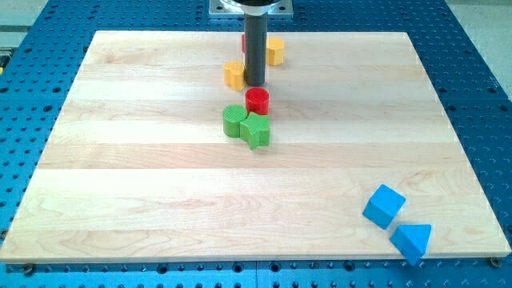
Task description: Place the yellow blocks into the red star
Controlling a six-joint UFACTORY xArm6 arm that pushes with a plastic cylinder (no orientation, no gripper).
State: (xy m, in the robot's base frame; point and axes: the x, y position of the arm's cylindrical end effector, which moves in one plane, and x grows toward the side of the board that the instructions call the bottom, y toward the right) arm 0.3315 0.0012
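Observation:
My tip (254, 83) rests on the board near the view's top centre. A yellow block (234, 74) sits just left of the tip, touching or nearly touching the rod. A second yellow block (275, 50) lies to the upper right of the rod. A sliver of a red block (243, 42) shows at the rod's left edge. The rod hides most of it, so I cannot make out its shape. A red cylinder (257, 101) stands just below the tip.
A green cylinder (234, 121) and a green star (257, 130) sit together below the red cylinder. A blue cube (384, 206) and a blue triangle (412, 239) lie at the board's bottom right, near the edge.

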